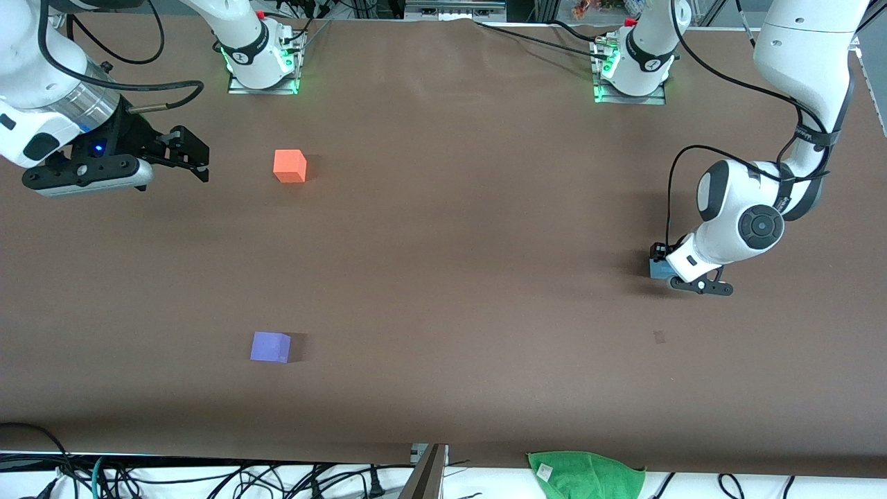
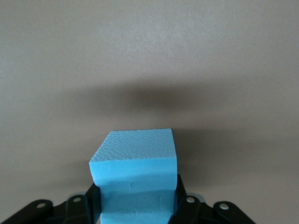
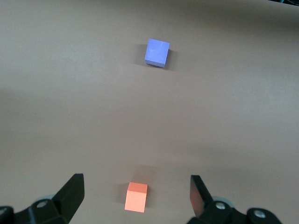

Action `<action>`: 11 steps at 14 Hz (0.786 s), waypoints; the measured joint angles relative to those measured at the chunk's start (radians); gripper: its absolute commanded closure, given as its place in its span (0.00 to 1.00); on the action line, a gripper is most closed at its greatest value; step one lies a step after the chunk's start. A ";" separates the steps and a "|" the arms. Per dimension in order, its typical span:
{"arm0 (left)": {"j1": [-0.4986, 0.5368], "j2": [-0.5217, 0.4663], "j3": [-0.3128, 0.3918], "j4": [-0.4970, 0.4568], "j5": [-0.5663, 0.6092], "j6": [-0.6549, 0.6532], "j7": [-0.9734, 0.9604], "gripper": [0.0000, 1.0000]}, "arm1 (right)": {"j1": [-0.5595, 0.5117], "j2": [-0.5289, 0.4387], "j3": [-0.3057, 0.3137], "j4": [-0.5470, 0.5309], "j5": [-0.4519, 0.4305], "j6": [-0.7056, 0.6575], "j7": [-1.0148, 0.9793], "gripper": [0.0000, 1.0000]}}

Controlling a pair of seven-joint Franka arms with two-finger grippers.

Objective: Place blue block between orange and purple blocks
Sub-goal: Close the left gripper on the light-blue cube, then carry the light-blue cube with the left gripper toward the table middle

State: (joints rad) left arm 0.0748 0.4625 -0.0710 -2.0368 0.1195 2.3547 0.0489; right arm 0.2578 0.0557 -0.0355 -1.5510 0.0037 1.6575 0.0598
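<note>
On the brown table (image 1: 457, 229), toward the left arm's end, the left gripper (image 1: 660, 267) is down at the surface with its fingers (image 2: 181, 198) pinching the blue block (image 2: 135, 179). In the left wrist view the block sits squarely between the two black fingers, its sides pressed by them, its top face and one upper edge standing clear above them. From the front camera only a sliver of the block (image 1: 656, 268) shows, tucked under the wrist; whether it touches the table or is just lifted off it cannot be told.

The right gripper (image 1: 187, 158) hangs in the air over the right arm's end of the table, waiting, its fingers (image 3: 72, 193) spread wide with nothing between them.

The orange block (image 1: 290, 166) lies on the table beside that gripper, apart from it. The purple block (image 1: 270, 346) lies nearer to the front camera than the orange one, well apart from it, with bare table between them. Both are well apart from the blue block. The right wrist view shows the orange block (image 3: 136, 197) between its spread fingers below, and the purple block (image 3: 157, 52) farther off.

A green cloth (image 1: 585, 475) lies at the table's edge nearest the front camera.
</note>
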 measured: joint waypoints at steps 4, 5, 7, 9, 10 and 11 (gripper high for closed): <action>-0.005 -0.035 -0.061 0.106 0.000 -0.111 -0.011 0.79 | -0.003 0.000 0.000 0.000 0.000 0.000 0.000 0.00; -0.010 -0.048 -0.101 0.155 -0.001 -0.187 -0.044 0.79 | -0.003 0.000 0.000 0.000 0.000 0.000 0.000 0.00; -0.050 -0.060 -0.183 0.248 -0.001 -0.303 -0.159 0.79 | -0.005 0.001 -0.001 0.000 0.000 0.000 0.000 0.00; -0.155 -0.052 -0.218 0.299 -0.001 -0.338 -0.290 0.79 | -0.006 0.009 -0.001 -0.001 0.000 0.000 0.000 0.00; -0.222 -0.037 -0.220 0.316 -0.002 -0.338 -0.357 0.79 | -0.006 0.019 -0.001 -0.001 0.000 0.001 0.000 0.00; -0.289 -0.010 -0.221 0.341 -0.002 -0.337 -0.424 0.77 | -0.006 0.034 -0.001 -0.003 0.000 0.005 0.000 0.00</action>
State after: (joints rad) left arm -0.2142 0.4527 -0.2919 -1.6955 0.1179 2.0173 -0.3748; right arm 0.2519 0.0899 -0.0370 -1.5538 0.0033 1.6629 0.0598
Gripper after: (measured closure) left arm 0.441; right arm 0.000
